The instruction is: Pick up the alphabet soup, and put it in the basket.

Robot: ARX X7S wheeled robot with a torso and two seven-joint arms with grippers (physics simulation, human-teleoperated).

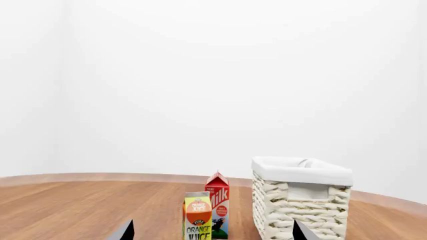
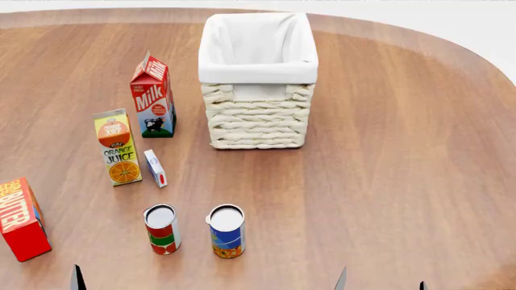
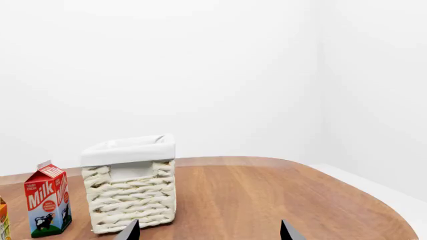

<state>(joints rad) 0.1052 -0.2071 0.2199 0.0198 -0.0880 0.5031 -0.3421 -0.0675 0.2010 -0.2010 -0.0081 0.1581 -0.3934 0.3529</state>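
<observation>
Soup location: the soup can (image 2: 226,231) is seen standing on the counter (image 2: 387,181), near its front edge, well short of the basket (image 2: 258,81).
Can axis: upright, the long axis vertical, the silvery lid uppermost.
Bearing from pincers: in the head view the can lies ahead of both pincers and between them, somewhat left of centre.
Left pincer (image 1: 212,234): only two dark fingertips are shown at the frame edge; they stand wide apart with nothing between them, so the pincer is judged released.
Right pincer (image 3: 210,231): likewise two tips spread apart and empty; judged released.
Nearer arm: not settled. The left tip (image 2: 77,279) and the right tips (image 2: 340,280) lie at roughly similar removes from the can; neither wrist view shows the can.
Obstruction: a red-and-green can (image 2: 162,228) stands just beside the soup, on its left, apart from it. An approach from the right side is judged the clearer.
Basket: open-topped, with nothing seen inside, beyond the soup and slightly to its right.
Count, cans: two.
Count, cartons: two, a milk carton (image 2: 153,96) and a juice carton (image 2: 118,147).
Count, boxes: two, a small white box (image 2: 156,168) and a red butter box (image 2: 21,219).
Count, baskets: one.
</observation>
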